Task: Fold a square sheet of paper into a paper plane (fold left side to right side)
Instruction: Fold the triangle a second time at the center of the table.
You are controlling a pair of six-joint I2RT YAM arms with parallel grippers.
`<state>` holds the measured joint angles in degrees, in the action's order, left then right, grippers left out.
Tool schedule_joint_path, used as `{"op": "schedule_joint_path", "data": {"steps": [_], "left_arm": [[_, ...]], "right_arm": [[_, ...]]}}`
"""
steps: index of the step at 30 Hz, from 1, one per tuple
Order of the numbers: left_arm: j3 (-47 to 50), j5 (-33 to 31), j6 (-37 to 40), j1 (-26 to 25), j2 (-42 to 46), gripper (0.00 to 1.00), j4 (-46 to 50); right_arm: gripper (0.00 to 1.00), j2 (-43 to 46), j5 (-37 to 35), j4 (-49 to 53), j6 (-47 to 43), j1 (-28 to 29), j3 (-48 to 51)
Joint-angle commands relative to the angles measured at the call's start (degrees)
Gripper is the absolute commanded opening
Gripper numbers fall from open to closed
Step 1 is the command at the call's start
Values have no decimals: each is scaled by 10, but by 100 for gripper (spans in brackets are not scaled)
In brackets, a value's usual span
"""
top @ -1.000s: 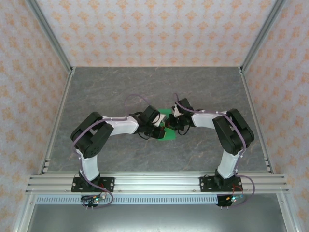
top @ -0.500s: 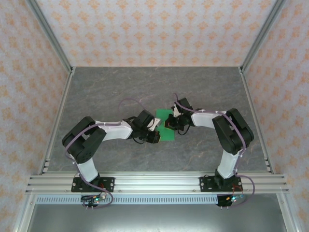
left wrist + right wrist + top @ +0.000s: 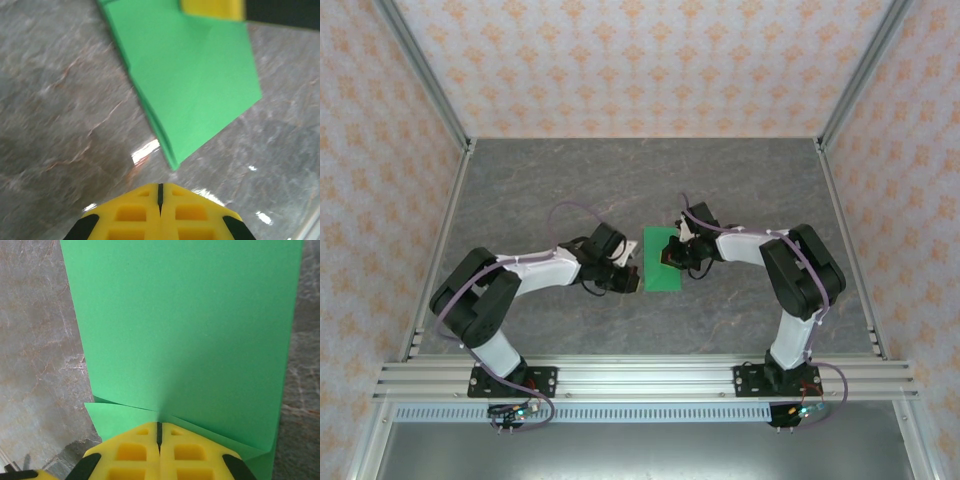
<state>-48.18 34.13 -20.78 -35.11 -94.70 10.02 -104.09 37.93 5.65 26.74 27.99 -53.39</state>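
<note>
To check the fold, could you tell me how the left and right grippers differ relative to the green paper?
The right gripper has its tips on the green paper; the left gripper is off it, over bare table. The right gripper reaches in from the right, the left gripper from the left. Both are shut, holding nothing.

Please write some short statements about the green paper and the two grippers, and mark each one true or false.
1. The green paper lies on the grey table. True.
2. The left gripper is wide open. False: its fingers are shut together.
3. The left gripper holds the paper. False: it is beside the paper, apart from it.
4. The right gripper is shut, its tips over the paper. True.
5. The paper is already a narrow pointed dart. False: it is a folded oblong.
</note>
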Motion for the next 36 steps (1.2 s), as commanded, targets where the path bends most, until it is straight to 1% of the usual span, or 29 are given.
{"op": "schedule_joint_path", "data": {"steps": [1,6,12,15,19,21,25,29,36], "left_arm": [[-34,33,-1,0,-15,1,8],[-50,61,-11,-1,-55,3,-25],[-56,66,-13,-1,-90,4,-36],[-55,56,-15,-2,-96,4,-31],[-55,39,-1,-3,-97,4,1],[-55,18,9,-8,-96,3,23],[-40,-10,9,-10,-92,3,33],[-33,-24,5,-10,-89,2,33],[-41,-38,7,-13,-94,2,42]], "right_arm": [[5,-25,-47,52,-13,-2,7],[5,-25,-46,51,-14,-2,7],[5,-24,-39,51,-14,-2,5],[5,-13,-31,53,-14,-1,5],[5,17,-35,79,-25,0,0],[4,34,-32,88,-29,5,1],[4,53,-21,108,-28,22,4],[4,62,-11,95,-10,37,20],[4,50,15,68,6,49,26]]}}
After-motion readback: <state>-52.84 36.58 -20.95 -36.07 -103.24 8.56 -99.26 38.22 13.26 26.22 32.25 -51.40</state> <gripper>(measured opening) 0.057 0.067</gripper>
